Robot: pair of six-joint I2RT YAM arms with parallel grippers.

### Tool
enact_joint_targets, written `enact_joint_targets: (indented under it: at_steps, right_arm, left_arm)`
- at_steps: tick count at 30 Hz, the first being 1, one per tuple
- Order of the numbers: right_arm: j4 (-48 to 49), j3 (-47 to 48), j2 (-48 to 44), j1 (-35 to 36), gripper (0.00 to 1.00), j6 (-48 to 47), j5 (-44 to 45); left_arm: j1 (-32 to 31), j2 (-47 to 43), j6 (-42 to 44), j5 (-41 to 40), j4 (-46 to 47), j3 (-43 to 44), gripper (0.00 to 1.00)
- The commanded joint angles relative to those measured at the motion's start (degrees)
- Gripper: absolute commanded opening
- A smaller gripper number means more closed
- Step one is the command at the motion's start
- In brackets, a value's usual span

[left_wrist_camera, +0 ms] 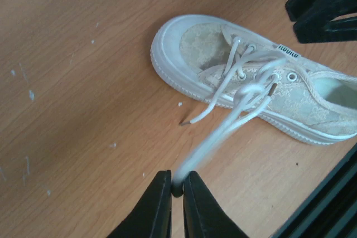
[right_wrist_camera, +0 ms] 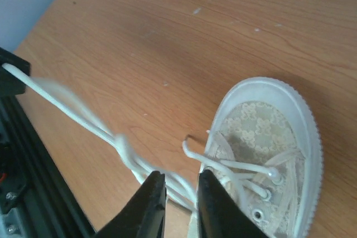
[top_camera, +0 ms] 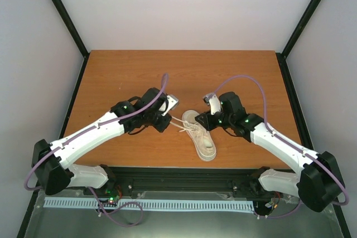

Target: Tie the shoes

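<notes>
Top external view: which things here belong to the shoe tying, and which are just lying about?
Part of the job:
cream canvas low-top sneaker
thin white laces
left gripper, shut on a lace
right gripper, a finger on either side of the laces

Not part of it:
brown wooden table
black metal rail at its near edge
white slotted cable tray
</notes>
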Motion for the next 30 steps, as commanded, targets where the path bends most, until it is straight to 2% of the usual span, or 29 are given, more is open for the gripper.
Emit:
enact_joint_targets:
  at_steps: [1,3,5,7,10,13,18,21,24,30]
  right_arm:
    - [-0.52,-0.14,1.12,0.32,0.25,10.68,7.72]
    - [1.54,-1.41,0.96,0.32,0.33,14.65,8.24]
    - [3.86,-2.82,0.49,0.32,0.39,17.29,8.88]
    - [4.75,-3.88,-0.07,0.32,0.51,19.0,10.07]
    - [4.89,-4.75,-0.83,0.32,0.66,19.67,11.18]
    - [4.06,-4.84,-0.88,0.28,0.71,19.93,11.37]
    - [3.6,-4.84,0.46,0.22,0.73,20.52,10.79]
    - [2.95,-4.06,2.64,0.23,0.72,19.95,10.47]
    - [2.41,-3.07,5.28,0.23,0.68,18.13,8.2]
    - [5.66,-2.91,6.84,0.32,0.63,15.33,0.98]
  left_arm:
    - [-0.19,-3.02,-7.78,1.58,12.33,-5.2,0.14]
    - [-0.22,-3.78,-11.93,5.97,20.84,-9.57,0.24]
    - [-0.16,-3.78,-15.9,7.18,27.65,-13.33,0.3]
    - [-0.12,-3.16,-18.29,5.87,31.73,-15.97,0.42]
    - [0.09,-2.62,-18.74,6.98,36.89,-19.99,0.51]
    - [0.45,-2.56,-17.93,11.25,43.67,-25.78,0.59]
    - [3.63,1.25,-18.47,9.1,46.05,-30.97,0.6]
    - [7.57,4.07,-21.15,12.47,49.82,-33.1,0.58]
    - [7.95,5.63,-21.4,14.09,53.76,-33.92,0.59]
    - [8.04,6.12,-21.04,15.54,55.69,-32.59,0.58]
